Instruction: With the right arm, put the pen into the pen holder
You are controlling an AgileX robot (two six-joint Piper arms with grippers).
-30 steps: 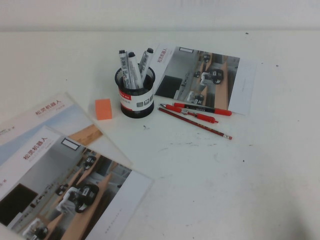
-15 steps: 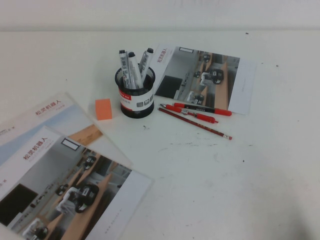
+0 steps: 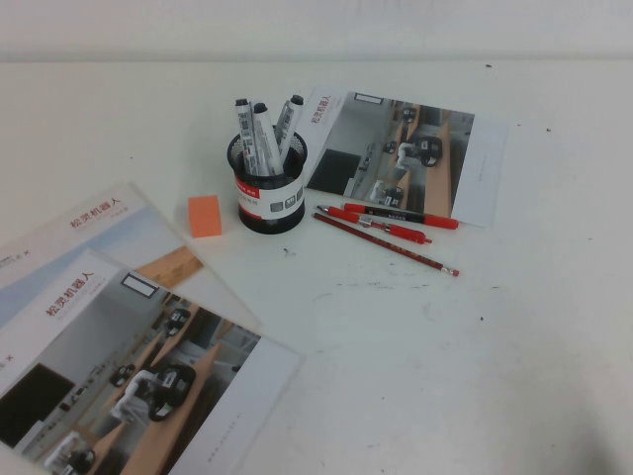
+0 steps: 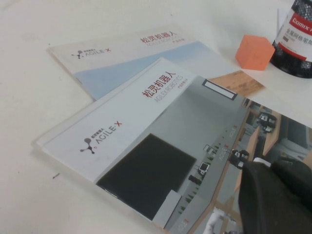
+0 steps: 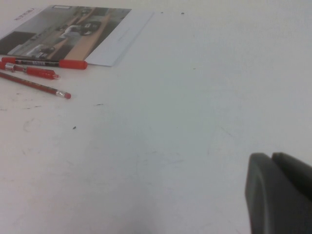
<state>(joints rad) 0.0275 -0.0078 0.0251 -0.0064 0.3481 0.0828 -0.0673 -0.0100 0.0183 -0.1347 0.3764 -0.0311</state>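
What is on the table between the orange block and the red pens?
The pen holder, a black mesh cup with three markers standing in it, sits between the orange block and the red pens. The high view shows this.

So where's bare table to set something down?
Free: the wide patch right of the red pencil, where the right tool hovers shut. Crowded: around the pen holder and orange block; brochures fill the near-left, under the left tool.

Pen holder (image 4: 296, 44) and both grippers edge-cropped
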